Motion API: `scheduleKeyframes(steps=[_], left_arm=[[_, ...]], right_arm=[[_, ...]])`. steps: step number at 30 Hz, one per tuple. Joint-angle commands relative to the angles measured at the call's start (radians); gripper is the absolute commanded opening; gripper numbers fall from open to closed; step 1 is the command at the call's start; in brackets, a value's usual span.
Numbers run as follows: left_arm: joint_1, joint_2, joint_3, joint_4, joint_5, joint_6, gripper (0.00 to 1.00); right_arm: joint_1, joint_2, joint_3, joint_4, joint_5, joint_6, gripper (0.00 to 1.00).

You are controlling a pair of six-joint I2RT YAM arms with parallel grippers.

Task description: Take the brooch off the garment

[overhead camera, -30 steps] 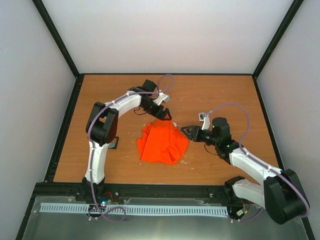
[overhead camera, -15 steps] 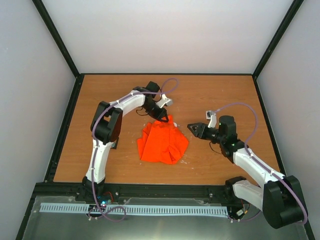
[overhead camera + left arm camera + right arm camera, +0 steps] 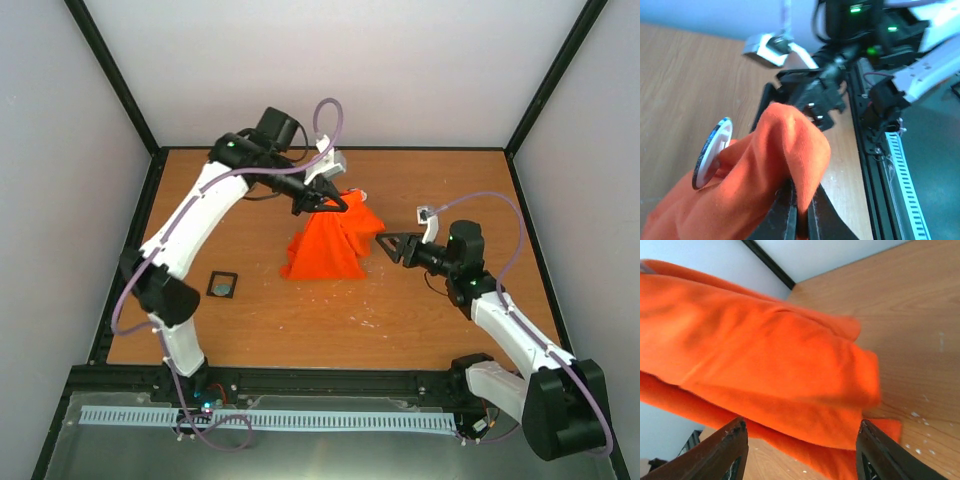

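Observation:
The orange garment [image 3: 335, 248] hangs in a peak from my left gripper [image 3: 326, 201], with its lower part still on the table. That gripper [image 3: 801, 200] is shut on a fold of the cloth [image 3: 765, 165]. The brooch [image 3: 711, 152], a round white disc with a dark rim, shows edge-on, pinned to the cloth left of the pinched fold. My right gripper [image 3: 386, 243] stands open at the garment's right side. In the right wrist view the cloth [image 3: 770, 355] fills the space just ahead of its spread fingers [image 3: 726, 450].
A small black square frame [image 3: 222, 284] lies on the wooden table [image 3: 440, 180] at the left, near the left arm's lower link. Black rails border the table, and white walls rise behind them.
My left gripper shut on the garment's top and lifted it up and toward the back. The cloth now stands in a peak. My right gripper opened wider and stays beside the cloth.

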Motion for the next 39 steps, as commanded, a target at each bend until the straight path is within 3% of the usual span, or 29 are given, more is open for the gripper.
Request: scheduleKeyframes(steps=[1, 7, 11, 20, 26, 35, 37, 39], left_arm=[[-0.029, -0.116, -0.041, -0.138, 0.054, 0.216, 0.01], [-0.030, -0.273, -0.340, -0.036, -0.032, 0.272, 0.01], [-0.030, -0.343, -0.500, 0.073, -0.082, 0.296, 0.01], [-0.030, -0.363, -0.550, 0.115, -0.096, 0.308, 0.01], [-0.030, -0.394, -0.593, 0.148, -0.103, 0.307, 0.01], [-0.030, -0.384, -0.596, 0.175, -0.125, 0.282, 0.01], [-0.030, -0.379, -0.596, 0.178, -0.127, 0.278, 0.01], [-0.030, -0.376, -0.594, 0.179, -0.126, 0.274, 0.01]], right_arm=[[-0.009, -0.067, 0.015, 0.104, -0.124, -0.064, 0.59], [0.006, -0.123, -0.042, 0.243, -0.188, -0.065, 0.60], [0.088, -0.152, -0.043, 0.194, -0.182, -0.180, 0.62], [0.239, -0.148, -0.048, 0.096, -0.105, -0.266, 0.63], [0.293, -0.075, -0.036, 0.039, 0.007, -0.238, 0.54], [0.362, -0.009, -0.003, 0.015, 0.045, -0.249, 0.52], [0.368, -0.006, -0.002, 0.016, 0.067, -0.255, 0.47], [0.372, -0.006, 0.001, 0.026, 0.108, -0.256, 0.36]])
